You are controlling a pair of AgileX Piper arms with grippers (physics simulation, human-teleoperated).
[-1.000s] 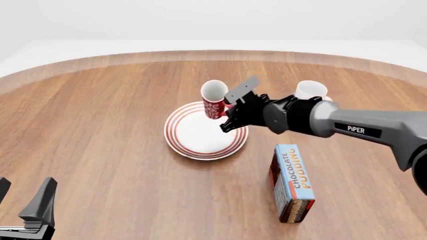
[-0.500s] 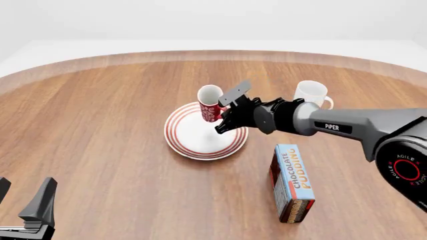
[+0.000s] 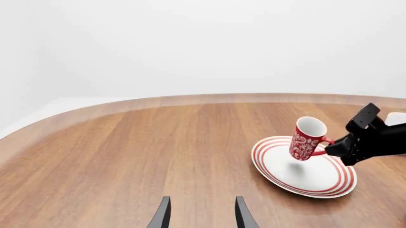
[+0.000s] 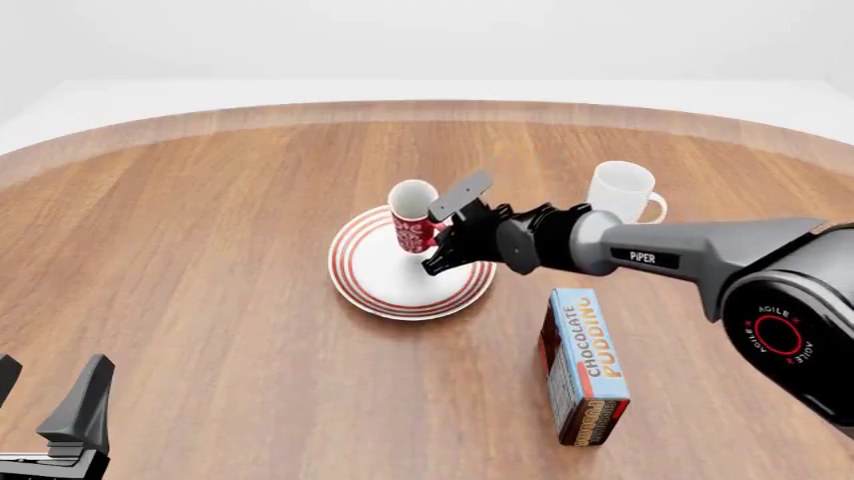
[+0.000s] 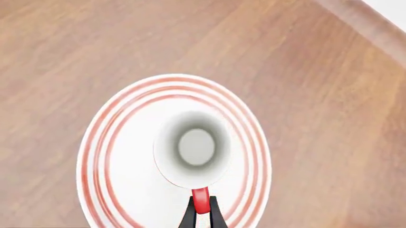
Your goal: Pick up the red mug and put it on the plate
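- Your tall red ceramic mug with the white floral pattern (image 4: pixel 412 216) hangs tilted above the plate, clear of it; the left wrist view shows a gap and a soft shadow beneath its base.
- Your right gripper (image 4: pixel 442 232) is clamped on the mug's red loop handle (image 5: pixel 199 199). In the right wrist view the two black fingers (image 5: pixel 188 214) pinch the handle from either side, and only their tips show at the frame's lower border.
- From that same view you look straight down into the mug's white inside, so its patterned wall is hidden there.
- The round white plate with concentric red rings (image 4: pixel 367 283) lies near the middle of the wooden table (image 4: pixel 214 260), a little toward the far edge. The mug and gripper cover part of it.
- The plain white mug (image 4: pixel 623 191) stands nearer the far right edge, apart from the plate, its handle partly behind the arm.
- The blue chocolate pudding box (image 4: pixel 586 365) lies toward the near right edge.
- Your left gripper (image 4: pixel 47 420) sits at the near left corner with its fingers spread apart, cut off by the frame.
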